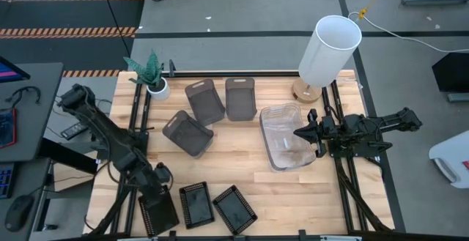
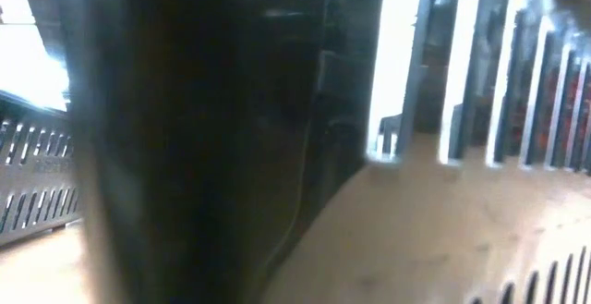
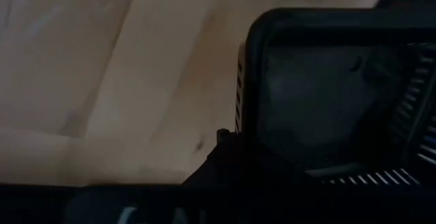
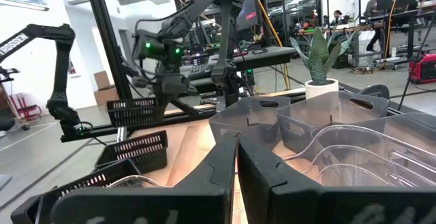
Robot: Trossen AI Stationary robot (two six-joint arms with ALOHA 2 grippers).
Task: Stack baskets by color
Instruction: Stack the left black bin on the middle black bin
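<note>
Left gripper point(image 1: 157, 201) sits at the table's point(image 1: 308, 197) front edge, far from the lamp point(image 1: 330, 49), its fingers pinched narrow on the rim of the black basket point(image 1: 157, 213) farthest from the lamp; in the right wrist view that basket point(image 4: 135, 111) hangs clear of the wood; in the left wrist view its dark rim and slotted wall point(image 3: 327, 94) fill much of the frame; two more black baskets, the middle black point(image 1: 196, 204) and the last black point(image 1: 234, 209), lie side by side just beside it along the same front edge, each a step nearer the lamp's side.

Right gripper point(image 1: 302, 132) hovers over the clear stack point(image 1: 284, 136), which rests just in front of the lamp; its fingers point(image 4: 225, 163) are pressed together and hold nothing.

Three grey baskets lie away from the lamp toward the pot point(image 1: 157, 87): the upright grey point(image 1: 240, 98) nearest the lamp; the tilted grey point(image 1: 204, 101) beside it; the low grey point(image 1: 188, 133) in front of those two, toward the black ones.

Low view is largely blocked by a dark close shape; slotted basket walls point(image 2: 517, 82) show at its sides.
</note>
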